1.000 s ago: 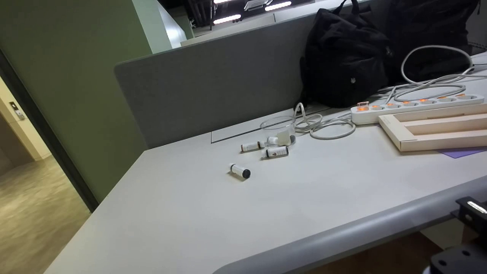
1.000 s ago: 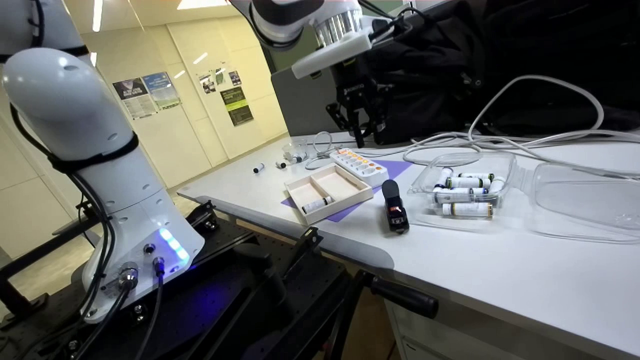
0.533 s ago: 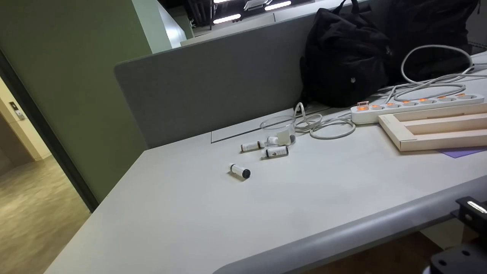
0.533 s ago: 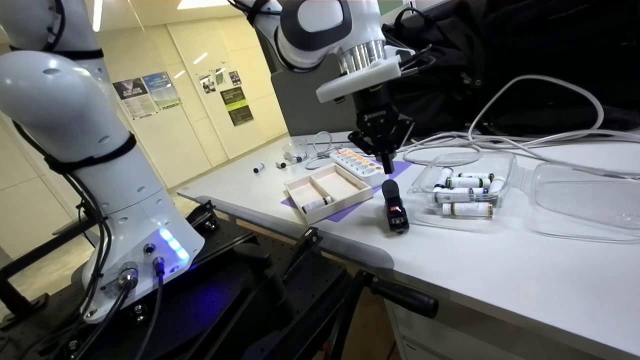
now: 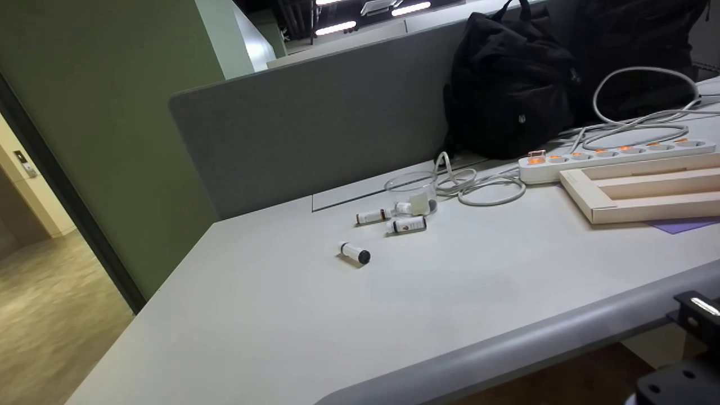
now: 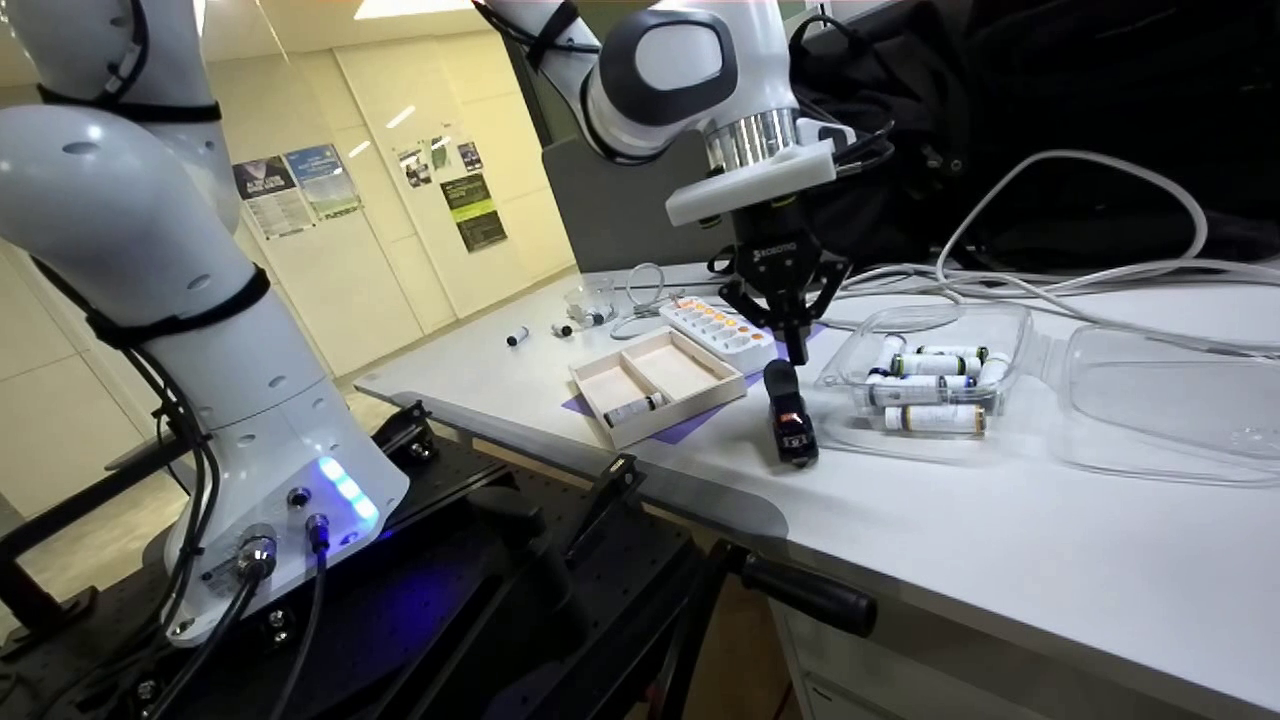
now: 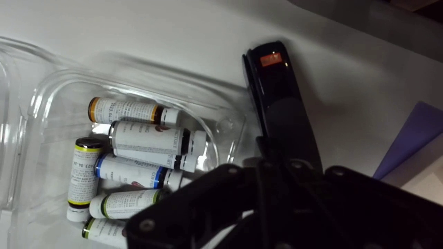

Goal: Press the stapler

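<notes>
The stapler (image 7: 273,86) lies on the table (image 6: 920,520) just beside the clear tub (image 7: 52,138), to the right of the tub in the wrist view; whether the two touch cannot be told. Its long axis runs steeply down that view, past the tub's end: the glossy end with the orange-red label (image 7: 271,59) is at the top, and the matte end comes down and slightly away from the tub, beneath the gripper (image 6: 796,348). The labelled end points towards the table's grey edge, the matte end inward, as an exterior view also shows.

The gripper faces downward at the stapler's matte end, near the tub. Its jaws are narrow, fingertips drawn together; whether they touch the stapler cannot be told.

Bottles (image 7: 148,138) lie on their sides in the tub, and its lid (image 6: 1170,372) lies flipped back on the side away from the stapler. Farther from the tub than the stapler, a pale divided tray (image 6: 690,408) rests on a purple sheet (image 7: 413,138), with a single bottle (image 6: 633,408) in the compartment more distant from the tub. Loose bottles (image 5: 355,253), visible in both exterior views, lie well apart from the tub
</notes>
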Robot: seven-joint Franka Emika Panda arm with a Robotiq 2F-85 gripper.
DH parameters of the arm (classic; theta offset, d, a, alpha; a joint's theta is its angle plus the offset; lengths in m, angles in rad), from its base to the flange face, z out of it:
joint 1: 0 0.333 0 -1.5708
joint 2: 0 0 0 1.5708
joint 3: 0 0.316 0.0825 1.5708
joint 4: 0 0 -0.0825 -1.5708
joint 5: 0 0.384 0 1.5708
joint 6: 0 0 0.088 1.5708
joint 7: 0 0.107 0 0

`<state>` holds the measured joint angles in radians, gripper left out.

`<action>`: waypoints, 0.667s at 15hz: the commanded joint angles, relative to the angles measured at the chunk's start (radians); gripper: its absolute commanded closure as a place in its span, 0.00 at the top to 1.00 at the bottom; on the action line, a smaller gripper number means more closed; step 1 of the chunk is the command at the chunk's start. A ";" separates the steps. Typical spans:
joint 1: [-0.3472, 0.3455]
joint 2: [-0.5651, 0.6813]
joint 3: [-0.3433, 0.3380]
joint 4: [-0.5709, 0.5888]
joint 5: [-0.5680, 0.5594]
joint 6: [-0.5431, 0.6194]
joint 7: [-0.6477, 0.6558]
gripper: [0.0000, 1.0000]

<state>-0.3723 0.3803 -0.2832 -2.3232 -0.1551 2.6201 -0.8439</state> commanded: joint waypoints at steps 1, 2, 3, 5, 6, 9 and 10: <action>-0.036 0.008 0.041 0.025 0.011 -0.023 -0.017 0.00; -0.042 0.007 0.049 0.024 0.014 -0.024 -0.022 0.00; -0.049 0.002 0.056 0.021 0.021 -0.024 -0.029 0.00; -0.060 -0.004 0.070 0.022 0.038 -0.034 -0.041 0.00; -0.064 -0.008 0.074 0.022 0.046 -0.039 -0.050 0.00; -0.080 -0.010 0.091 0.027 0.084 -0.065 -0.079 0.00; -0.083 -0.011 0.095 0.027 0.097 -0.076 -0.088 0.00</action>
<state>-0.4275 0.3831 -0.2126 -2.3136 -0.0951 2.5932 -0.8946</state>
